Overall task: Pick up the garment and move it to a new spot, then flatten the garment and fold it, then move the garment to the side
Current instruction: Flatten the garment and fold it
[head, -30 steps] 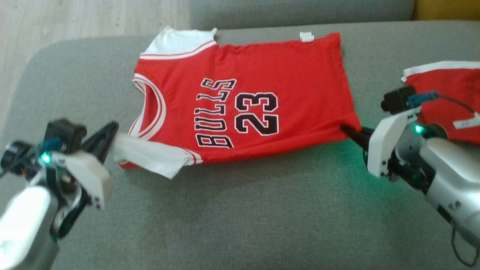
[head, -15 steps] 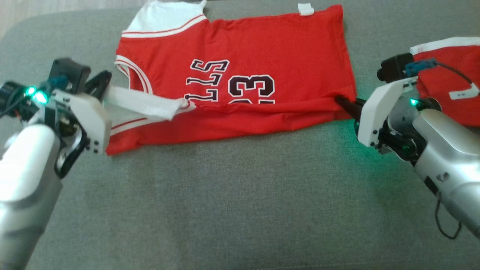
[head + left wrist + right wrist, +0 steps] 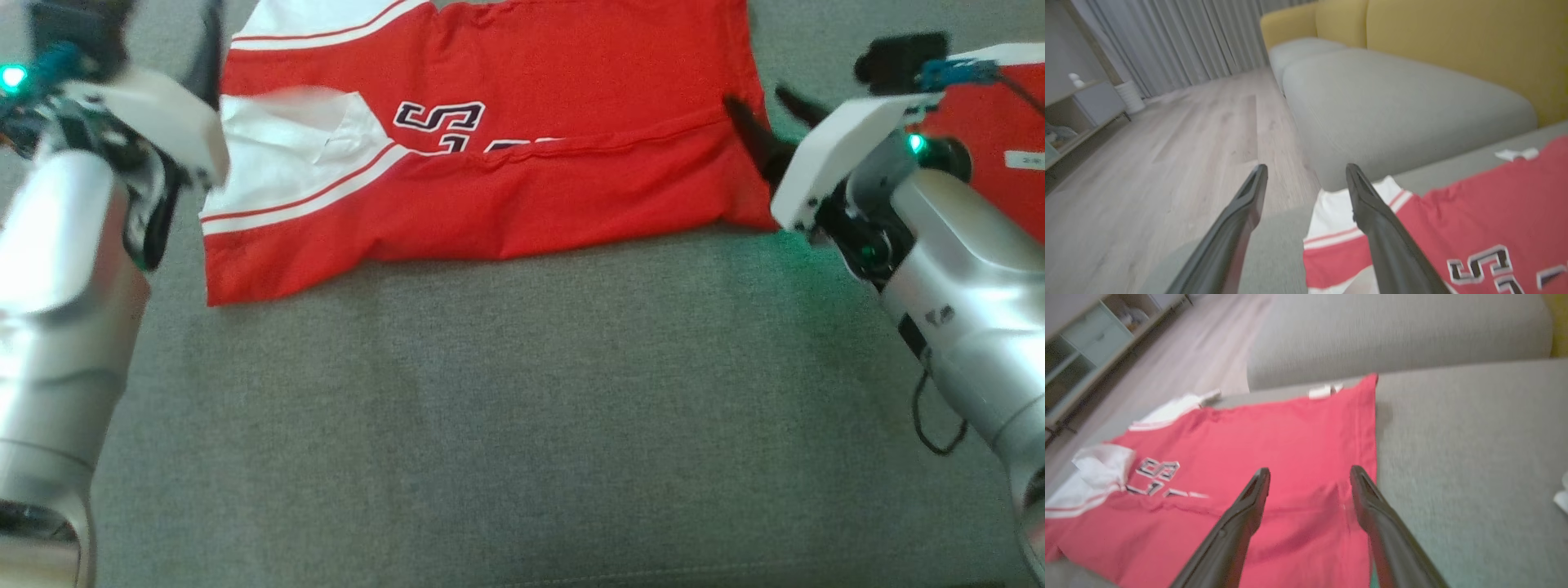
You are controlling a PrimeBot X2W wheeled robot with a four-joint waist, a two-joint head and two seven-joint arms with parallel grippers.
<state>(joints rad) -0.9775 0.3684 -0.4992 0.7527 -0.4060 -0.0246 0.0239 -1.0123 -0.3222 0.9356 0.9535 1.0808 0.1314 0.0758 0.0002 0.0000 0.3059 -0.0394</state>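
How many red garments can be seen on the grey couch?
2. One jersey lies folded across the top middle of the head view; another red garment lies at the right edge, partly out of frame.

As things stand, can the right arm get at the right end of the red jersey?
Probably yes: the right pincer hangs open just over that end of the jersey, and nothing lies between them on the grey cushion.

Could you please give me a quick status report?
Left gripper open, empty. Right gripper open, empty. Red-and-white jersey folded over, lying on grey cushion. Second red garment at far right.
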